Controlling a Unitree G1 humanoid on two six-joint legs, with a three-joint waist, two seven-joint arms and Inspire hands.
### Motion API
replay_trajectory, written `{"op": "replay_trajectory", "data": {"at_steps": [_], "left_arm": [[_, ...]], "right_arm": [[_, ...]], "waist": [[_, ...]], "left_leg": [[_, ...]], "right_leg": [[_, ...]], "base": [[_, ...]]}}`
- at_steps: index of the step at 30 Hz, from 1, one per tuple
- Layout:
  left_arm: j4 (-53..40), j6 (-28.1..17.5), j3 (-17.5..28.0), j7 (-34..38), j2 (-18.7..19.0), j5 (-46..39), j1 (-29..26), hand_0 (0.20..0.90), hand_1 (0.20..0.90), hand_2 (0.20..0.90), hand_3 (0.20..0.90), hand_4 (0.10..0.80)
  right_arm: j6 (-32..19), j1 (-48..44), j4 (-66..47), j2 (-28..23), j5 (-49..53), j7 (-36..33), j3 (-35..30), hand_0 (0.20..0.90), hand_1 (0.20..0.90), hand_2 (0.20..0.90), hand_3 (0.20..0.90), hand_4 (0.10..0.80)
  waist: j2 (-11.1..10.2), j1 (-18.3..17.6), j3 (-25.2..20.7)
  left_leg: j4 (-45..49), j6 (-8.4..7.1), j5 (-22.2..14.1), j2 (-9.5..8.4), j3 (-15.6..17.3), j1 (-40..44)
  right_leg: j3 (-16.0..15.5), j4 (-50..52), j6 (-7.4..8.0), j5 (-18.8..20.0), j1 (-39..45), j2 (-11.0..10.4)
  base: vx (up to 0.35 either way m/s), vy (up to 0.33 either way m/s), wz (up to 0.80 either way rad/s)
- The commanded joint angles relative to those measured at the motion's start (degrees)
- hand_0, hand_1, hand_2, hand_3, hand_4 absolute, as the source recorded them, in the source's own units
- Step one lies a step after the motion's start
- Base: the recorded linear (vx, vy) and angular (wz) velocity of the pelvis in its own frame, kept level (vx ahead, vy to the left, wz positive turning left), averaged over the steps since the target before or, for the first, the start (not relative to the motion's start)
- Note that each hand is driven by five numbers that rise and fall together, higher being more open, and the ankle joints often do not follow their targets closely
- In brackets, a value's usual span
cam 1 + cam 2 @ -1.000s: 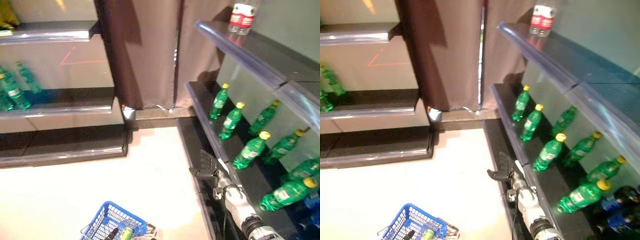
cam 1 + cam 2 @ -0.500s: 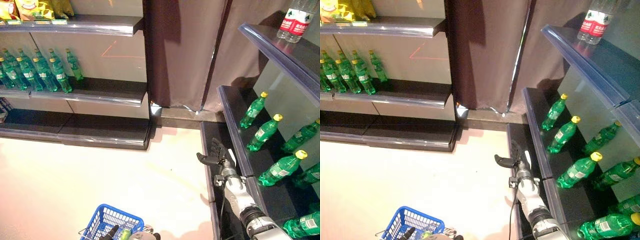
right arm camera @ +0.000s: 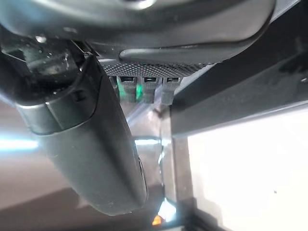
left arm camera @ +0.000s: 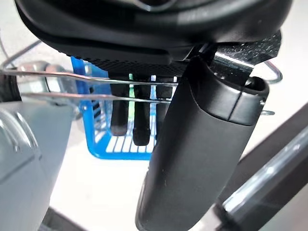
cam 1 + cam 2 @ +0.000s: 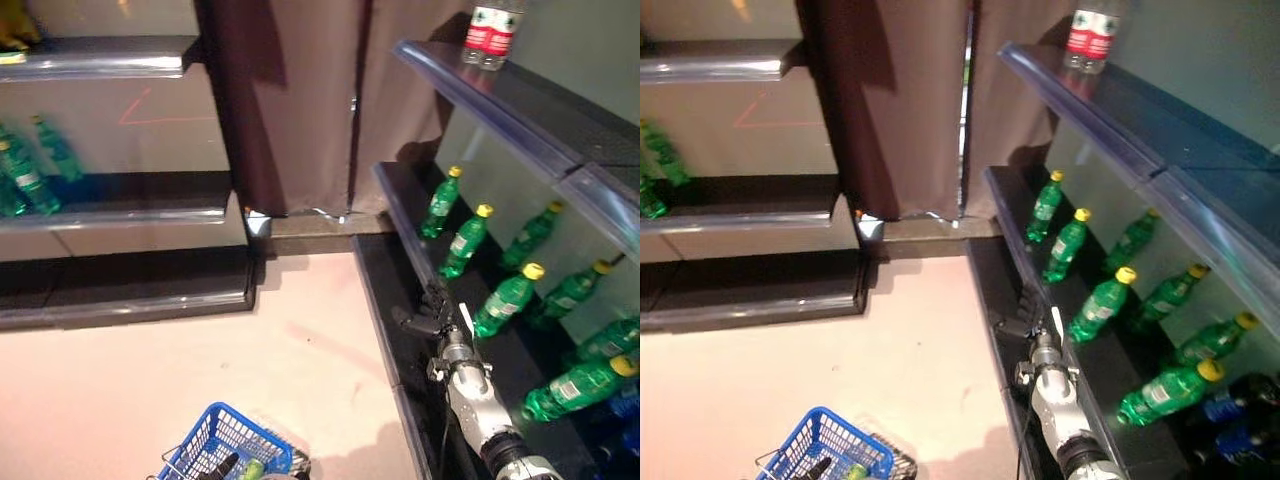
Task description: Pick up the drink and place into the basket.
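We see the right robot hand (image 5: pixel 432 318) raised at the front edge of the lower shelf (image 5: pixel 395 215) on our right, its fingers straight and relaxed, with nothing in them. Just beyond it stands a green drink bottle (image 5: pixel 503 299) with a yellow cap, close to the fingertips, though we cannot tell whether they touch. More green bottles (image 5: pixel 463 241) of the same kind stand in rows along that shelf, and two clear bottles with red labels sit on the upper shelf (image 5: pixel 500 95).

The left robot hand (image 4: pixel 139 115) shows mainly in its own wrist view, where its fingers curl round the wire handle (image 4: pixel 86 77) of a blue basket (image 5: pixel 225 447). The basket hangs low over the pale floor (image 5: pixel 200 370), at the bottom of the head views, and something green (image 5: pixel 250 467) shows inside it.

Across the floor, on our left, other shelves (image 5: pixel 120 215) carry more green bottles (image 5: pixel 25 185), and a dark curtain (image 5: pixel 290 100) hangs between the two shelf units.
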Motion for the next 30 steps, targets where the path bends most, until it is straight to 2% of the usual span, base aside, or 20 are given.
{"op": "replay_trajectory", "data": {"at_steps": [1,7,12,19,30], "left_arm": [[-3.1,-0.9,-2.0,-3.3,-1.2,1.7,-4.0,0.300,0.300,0.300,0.200,0.100],[-4.0,-0.6,-2.9,-3.3,-1.1,2.0,-5.9,0.300,0.300,0.300,0.200,0.100],[-4.0,-1.1,-4.0,-4.3,-1.4,2.3,-7.7,0.300,0.300,0.300,0.200,0.100],[-2.8,-2.0,-4.3,-5.7,-2.0,3.6,-8.5,0.300,0.300,0.300,0.200,0.100],[-0.7,-2.5,-1.2,-7.0,-1.9,3.9,-7.3,0.300,0.300,0.300,0.200,0.100]], "right_arm": [[-6.0,-2.0,-7.8,-3.6,0.4,4.2,-1.5,0.900,0.900,0.900,0.900,0.800],[-3.0,1.0,-12.9,-4.6,0.4,9.0,-2.2,0.900,0.900,0.900,0.900,0.800],[-2.8,2.9,-15.5,-5.6,0.1,10.9,-2.9,0.900,0.900,0.900,0.900,0.800],[-3.5,6.8,-19.5,-6.9,-1.2,11.9,-4.9,0.900,0.900,0.900,0.900,0.800],[-2.4,15.2,-24.9,-8.2,0.2,15.9,-8.0,0.900,0.900,0.900,0.900,0.800]], "waist": [[1.7,-1.7,-4.3],[1.2,-5.3,-4.2],[0.5,-7.4,-3.8],[-0.1,-10.5,-3.4],[-0.3,-14.7,-3.4]], "left_leg": [[3.8,1.20,-11.0,-2.23,1.5,1.2],[4.2,1.02,-11.5,-2.32,4.4,1.0],[6.1,1.23,-12.5,-2.29,6.4,0.5],[9.5,1.45,-14.1,-2.47,8.9,-1.1],[10.8,1.40,-14.5,-2.34,11.5,-1.9]], "right_leg": [[3.3,1.0,-1.58,2.6,-6.0,1.6],[7.0,-0.1,-0.52,4.0,-7.2,1.7],[9.3,0.5,-0.06,4.4,-8.3,1.5],[13.1,0.6,-0.08,4.8,-9.8,2.3],[17.6,0.3,-0.37,5.4,-11.1,4.4]], "base": [[-0.063,0.022,-0.47],[-0.057,0.039,-0.48],[-0.047,0.033,-0.45],[-0.038,0.015,-0.37],[-0.017,-0.005,-0.35]]}}
